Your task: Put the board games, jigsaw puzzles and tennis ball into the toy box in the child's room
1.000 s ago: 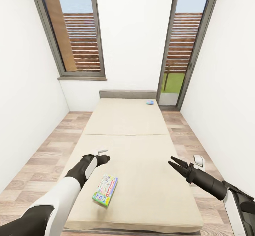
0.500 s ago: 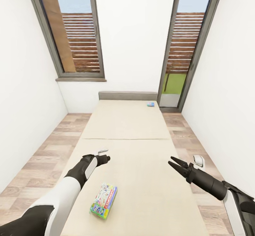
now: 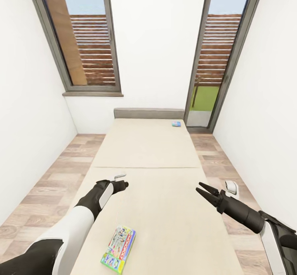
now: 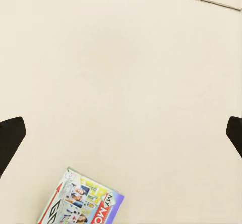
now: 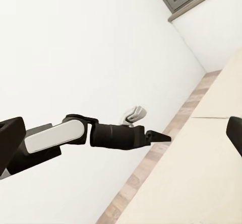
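Observation:
The bed [image 3: 152, 151] stretches away in front of me, a plain cream mattress on a dark frame. A yellow-green-red board game [image 3: 118, 248] lies flat on its near end, close below my left forearm; the left wrist view shows a corner of the same board game [image 4: 80, 201]. A small blue board game [image 3: 176, 123] rests at the far right corner by the headboard. My left gripper [image 3: 123, 183] hovers open above the mattress, beyond the near game. My right gripper [image 3: 199, 187] hangs open over the bed's right side, holding nothing. The table, toy box, jigsaw puzzles and tennis ball are out of view.
Strips of wooden floor [image 3: 62, 176] run along both sides of the bed, shut in by white walls. A window [image 3: 88, 40] stands at the back left and a tall glass door [image 3: 212, 60] at the back right. The grey headboard [image 3: 149, 113] meets the far wall.
The whole view has shifted: I have moved closer to the bed, so the near board game now sits lower in the picture. Both arms keep their pose.

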Controlling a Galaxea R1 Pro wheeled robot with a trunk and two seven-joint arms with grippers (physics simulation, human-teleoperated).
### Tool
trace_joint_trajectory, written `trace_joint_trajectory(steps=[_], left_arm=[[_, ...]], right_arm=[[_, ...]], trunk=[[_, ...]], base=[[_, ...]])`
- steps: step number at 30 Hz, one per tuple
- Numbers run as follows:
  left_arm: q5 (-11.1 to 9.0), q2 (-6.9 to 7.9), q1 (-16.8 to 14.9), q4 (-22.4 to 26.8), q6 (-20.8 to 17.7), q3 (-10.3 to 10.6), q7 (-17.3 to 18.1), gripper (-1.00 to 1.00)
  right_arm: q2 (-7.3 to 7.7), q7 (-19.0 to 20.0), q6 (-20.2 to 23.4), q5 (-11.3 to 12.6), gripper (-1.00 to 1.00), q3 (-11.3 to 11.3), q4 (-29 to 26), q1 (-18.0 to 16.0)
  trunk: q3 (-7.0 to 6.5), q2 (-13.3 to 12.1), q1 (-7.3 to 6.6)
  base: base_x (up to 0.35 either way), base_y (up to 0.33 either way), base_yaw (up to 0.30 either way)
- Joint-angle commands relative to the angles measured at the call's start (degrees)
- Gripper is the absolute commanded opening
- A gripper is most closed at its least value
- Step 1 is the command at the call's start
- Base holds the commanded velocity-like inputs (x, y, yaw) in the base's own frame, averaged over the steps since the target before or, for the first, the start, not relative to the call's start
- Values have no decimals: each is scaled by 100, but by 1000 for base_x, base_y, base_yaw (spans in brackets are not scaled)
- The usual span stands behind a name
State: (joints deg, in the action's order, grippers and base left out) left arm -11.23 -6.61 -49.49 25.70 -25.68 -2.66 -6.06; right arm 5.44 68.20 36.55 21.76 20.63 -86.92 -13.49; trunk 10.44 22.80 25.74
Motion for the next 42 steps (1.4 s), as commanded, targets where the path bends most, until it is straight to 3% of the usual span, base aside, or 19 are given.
trace_joint_trajectory(steps=[1, 36, 42], left_arm=[[-62, -8, -2, 11, -31, -24, -36, 100], [-63, 0, 1, 14, -45, -24, -25, 100], [-58, -18, -1, 8, -72, -31, -36, 100]], right_arm=[[1, 6, 45, 23, 100, 2, 0, -5], [-4, -41, 57, 25, 100, 2, 3, -5], [-7, -473, 95, 32, 100, -4, 0, -5]], trunk=[[12, 12, 4], [12, 12, 4], [12, 12, 4]], base=[[97, 0, 0], [32, 0, 0], [0, 0, 0]])
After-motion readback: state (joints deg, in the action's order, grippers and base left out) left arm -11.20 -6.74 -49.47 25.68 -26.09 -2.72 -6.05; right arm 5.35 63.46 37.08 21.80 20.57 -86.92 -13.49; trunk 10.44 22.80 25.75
